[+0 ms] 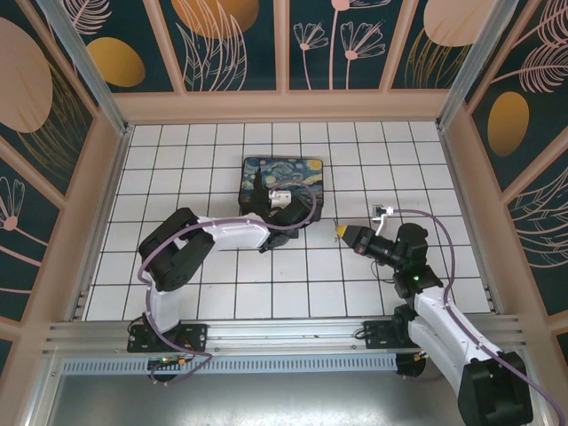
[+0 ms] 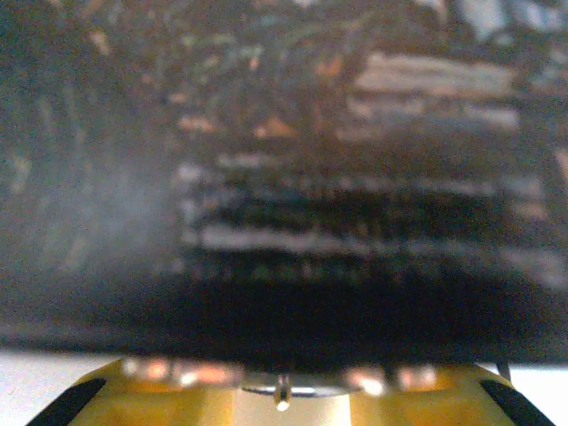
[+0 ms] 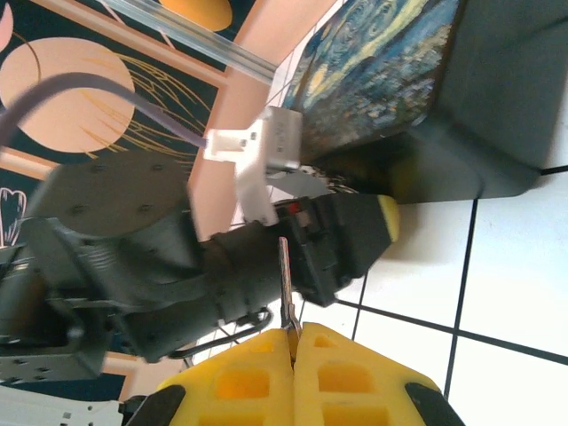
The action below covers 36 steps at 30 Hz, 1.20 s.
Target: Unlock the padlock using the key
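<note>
My right gripper was clamped on the key. My left gripper sat against the box edge. Its jaws were partly open.

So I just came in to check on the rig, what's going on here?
Two robot arms are working over a tiled table. The right gripper has its fingers shut on a small metal key, pointed toward the left arm. The left gripper is down at the near edge of a box printed with a Starry Night painting. What it grips there, if anything, is too blurred to tell. The key is not in a lock yet.
</note>
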Motion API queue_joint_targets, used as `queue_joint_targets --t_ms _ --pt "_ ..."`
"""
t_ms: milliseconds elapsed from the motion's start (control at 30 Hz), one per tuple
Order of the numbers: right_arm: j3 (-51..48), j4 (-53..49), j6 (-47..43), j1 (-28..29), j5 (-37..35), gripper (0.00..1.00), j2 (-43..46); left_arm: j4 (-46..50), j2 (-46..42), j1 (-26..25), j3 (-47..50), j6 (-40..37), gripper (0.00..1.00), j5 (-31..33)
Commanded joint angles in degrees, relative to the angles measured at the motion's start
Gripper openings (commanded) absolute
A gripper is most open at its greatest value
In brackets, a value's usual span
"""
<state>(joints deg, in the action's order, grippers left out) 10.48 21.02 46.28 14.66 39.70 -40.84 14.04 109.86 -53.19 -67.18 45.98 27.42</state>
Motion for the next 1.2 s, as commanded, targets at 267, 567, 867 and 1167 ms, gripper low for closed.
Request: queue_joint_targets --t_ms 267,567,867,1167 --pt "11.9 -15.2 -7.3 -0.4 -2.7 0.05 2.5 15.8 -8.3 -4.2 -9.2 4.5 0.29 -2.3" --pt "19.6 -25.5 -9.8 -0.4 -4.2 0.05 5.6 27.5 -8.8 -4.3 -20.1 5.9 0.3 -1.2" --pt "25.3 -33.6 -12.5 -0.4 -5.6 0.05 6.9 37.8 -3.0 -4.4 -35.5 4.4 0.33 -1.0" --pt "24.0 -36.0 -12.7 -0.4 -5.5 0.05 8.4 40.9 1.5 -3.8 -45.8 -0.1 0.59 -0.6"
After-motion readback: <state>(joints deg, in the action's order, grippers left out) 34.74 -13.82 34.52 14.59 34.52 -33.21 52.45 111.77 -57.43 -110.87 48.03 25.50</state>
